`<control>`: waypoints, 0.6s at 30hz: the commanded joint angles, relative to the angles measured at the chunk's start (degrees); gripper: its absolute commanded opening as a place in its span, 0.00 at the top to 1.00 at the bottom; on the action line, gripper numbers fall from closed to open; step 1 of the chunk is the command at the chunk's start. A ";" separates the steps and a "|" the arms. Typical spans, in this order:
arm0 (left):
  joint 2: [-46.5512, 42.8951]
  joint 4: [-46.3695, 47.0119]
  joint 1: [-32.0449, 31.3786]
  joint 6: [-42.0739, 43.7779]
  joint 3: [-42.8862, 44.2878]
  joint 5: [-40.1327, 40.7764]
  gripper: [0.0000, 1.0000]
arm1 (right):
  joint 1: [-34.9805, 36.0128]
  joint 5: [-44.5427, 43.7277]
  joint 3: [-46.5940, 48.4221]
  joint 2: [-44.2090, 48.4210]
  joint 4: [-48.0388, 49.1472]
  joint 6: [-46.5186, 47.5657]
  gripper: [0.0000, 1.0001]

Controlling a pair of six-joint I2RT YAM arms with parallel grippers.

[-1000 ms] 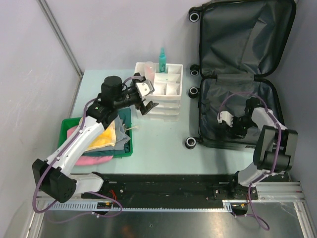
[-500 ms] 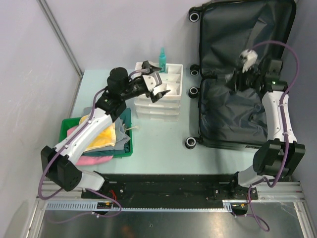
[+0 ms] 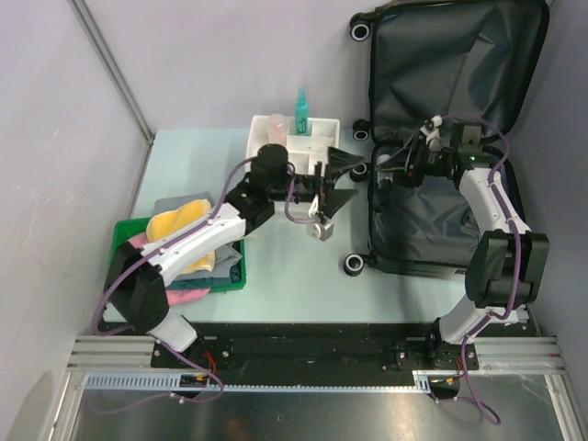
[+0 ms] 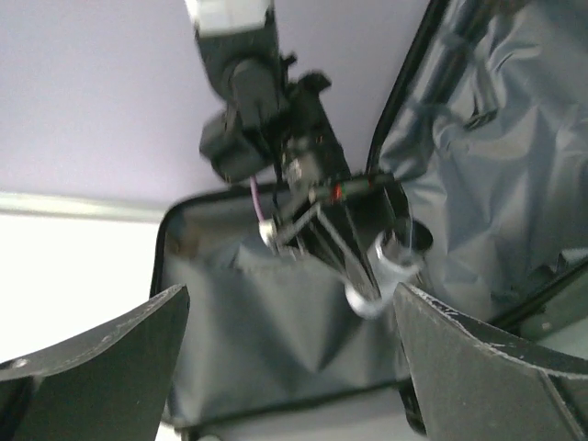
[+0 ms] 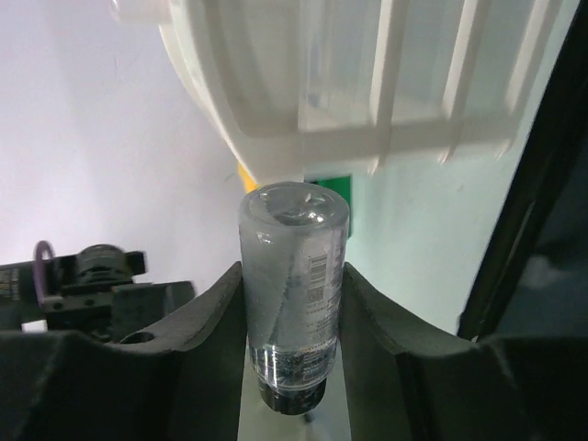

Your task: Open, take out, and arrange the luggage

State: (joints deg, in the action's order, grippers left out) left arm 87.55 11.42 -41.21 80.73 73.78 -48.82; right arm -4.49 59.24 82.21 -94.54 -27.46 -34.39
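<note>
Emptying the open suitcase [image 3: 459,64], just right of the drawer box [image 3: 303,147].
Lies flat with lid propped up behind, dark grey lining slack and creased, black wheels toward the drawer box. Seemingly set for a handover: left gripper [image 3: 338,179] spread wide and empty right of the drawer box, right gripper [image 3: 397,167] farther right, half closed on a clear bottle [image 5: 292,285].

The left arm [image 3: 188,241] and right arm [image 3: 487,197] are both built of smooth white shell links joined by black cylindrical joint housings, and each carries a thin purple cable [image 3: 296,211] that loops free behind its jaws. The left gripper [image 4: 289,358] has broad dark grey wedge fingers [image 4: 101,363] with pale scuffed edges. The right gripper [image 5: 289,312] has curved matt black fingers [image 5: 175,349].
</note>
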 commanded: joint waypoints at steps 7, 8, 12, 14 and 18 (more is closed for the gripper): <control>3.16 0.54 -4.75 20.87 -1.36 -9.80 0.09 | 3.44 10.63 -5.75 6.21 -0.65 -11.31 1.00; 3.07 -0.34 -5.02 21.05 -1.44 -9.89 0.09 | 3.44 10.63 -6.10 6.47 -1.62 -11.66 1.00; 3.15 -3.86 -5.63 23.07 -1.71 -10.33 0.13 | 3.70 10.02 -6.63 7.70 -3.30 -13.86 1.00; 3.50 -4.65 -5.81 23.77 -1.71 -9.72 0.17 | 3.96 10.02 -6.63 8.14 -3.91 -13.77 1.00; 4.82 -5.09 -6.25 23.34 -1.27 -6.65 0.26 | 4.32 10.19 -6.63 9.02 -6.46 -12.46 1.00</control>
State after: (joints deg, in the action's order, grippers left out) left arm 91.35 8.40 -46.63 100.42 72.38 -55.68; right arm -0.58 67.33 75.75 -88.25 -30.50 -46.19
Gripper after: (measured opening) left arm 0.767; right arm 0.431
